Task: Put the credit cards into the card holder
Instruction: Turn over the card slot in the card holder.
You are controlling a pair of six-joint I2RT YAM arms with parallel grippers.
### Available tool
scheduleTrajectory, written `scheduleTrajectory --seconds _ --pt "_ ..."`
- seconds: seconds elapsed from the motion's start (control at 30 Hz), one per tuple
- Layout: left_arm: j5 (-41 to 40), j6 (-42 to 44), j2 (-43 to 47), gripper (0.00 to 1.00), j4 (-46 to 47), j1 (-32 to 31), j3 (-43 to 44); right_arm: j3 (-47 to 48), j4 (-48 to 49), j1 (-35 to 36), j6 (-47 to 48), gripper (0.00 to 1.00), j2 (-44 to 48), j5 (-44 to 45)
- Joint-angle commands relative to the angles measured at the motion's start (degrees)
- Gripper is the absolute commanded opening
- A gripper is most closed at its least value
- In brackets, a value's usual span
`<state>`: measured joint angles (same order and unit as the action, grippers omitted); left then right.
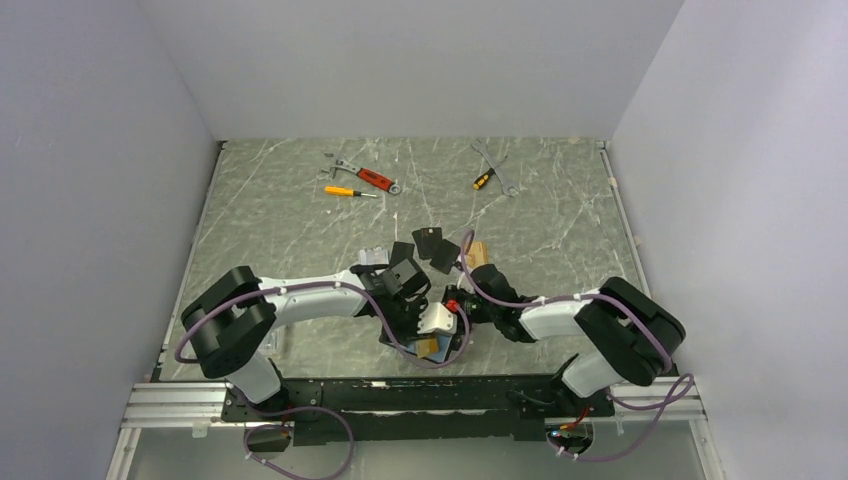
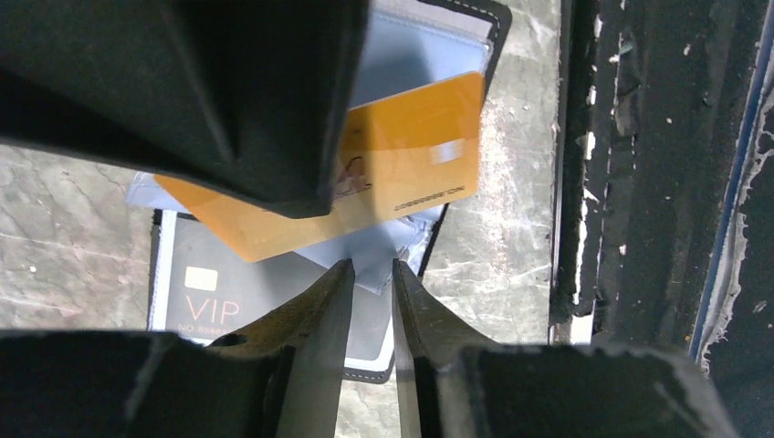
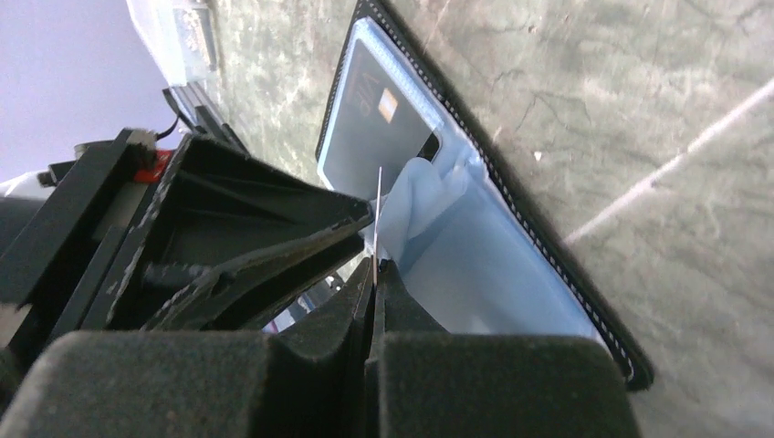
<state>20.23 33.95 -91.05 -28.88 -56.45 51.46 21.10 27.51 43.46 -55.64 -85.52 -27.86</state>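
Closest to the lens on my left wrist feed are the left gripper's (image 2: 370, 272) own fingers (image 2: 330, 297). They are drawn close with a narrow gap, and their tips pinch a corner of the pale clear sleeve of the card holder (image 2: 420, 46). The holder lies open and flat on the table (image 2: 55, 228). A black VIP card (image 2: 210, 297) sits in its lower pocket. A gold-orange card (image 2: 411, 155) lies tilted across the sleeve, its upper-left part hidden under the right gripper (image 2: 301, 187).

On the right wrist feed, that gripper's jaws are fully closed on the thin card, which I see edge-on as a pale line. Just beyond it the sleeve is bunched and lifted off the holder where the left tips grip it. The VIP card shows in the far pocket.

From overhead, both grippers meet over the holder by the table's near edge, between the two arms. Loose black cards (image 1: 432, 243), a silver-grey card (image 1: 372, 257) and a tan card (image 1: 478, 252) lie just beyond. Hand tools (image 1: 365, 177) lie well apart at the far side.
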Motion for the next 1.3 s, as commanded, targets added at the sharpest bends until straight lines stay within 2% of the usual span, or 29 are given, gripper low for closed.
scheduleTrajectory --seconds 0.0,0.27,0.73,0.83,1.1,1.27 --pt "-4.51 0.00 -3.38 0.30 0.85 0.20 1.74 -2.78 1.81 -1.04 -0.35 0.00 6.54 -0.89" --pt "-3.84 -0.38 -4.50 0.28 -1.71 0.10 2.15 -8.02 -5.12 -4.25 0.90 0.00 17.72 -1.23" --pt "-5.21 -0.03 -1.74 0.28 -3.56 0.03 1.12 -7.89 -0.54 -4.02 0.29 0.00 12.93 -3.13" --pt "-5.68 0.12 -1.42 0.28 -3.90 0.04 0.62 -8.84 0.31 -3.99 0.11 0.00 14.58 -4.00" --pt "-5.80 0.20 -1.78 0.28 -4.00 0.11 0.80 -10.52 -6.92 -4.18 1.66 0.00 23.11 -4.24" --pt "-5.72 0.07 -1.68 0.28 -4.18 0.10 0.78 -11.26 -6.48 -4.19 1.65 0.00 22.17 -4.54"
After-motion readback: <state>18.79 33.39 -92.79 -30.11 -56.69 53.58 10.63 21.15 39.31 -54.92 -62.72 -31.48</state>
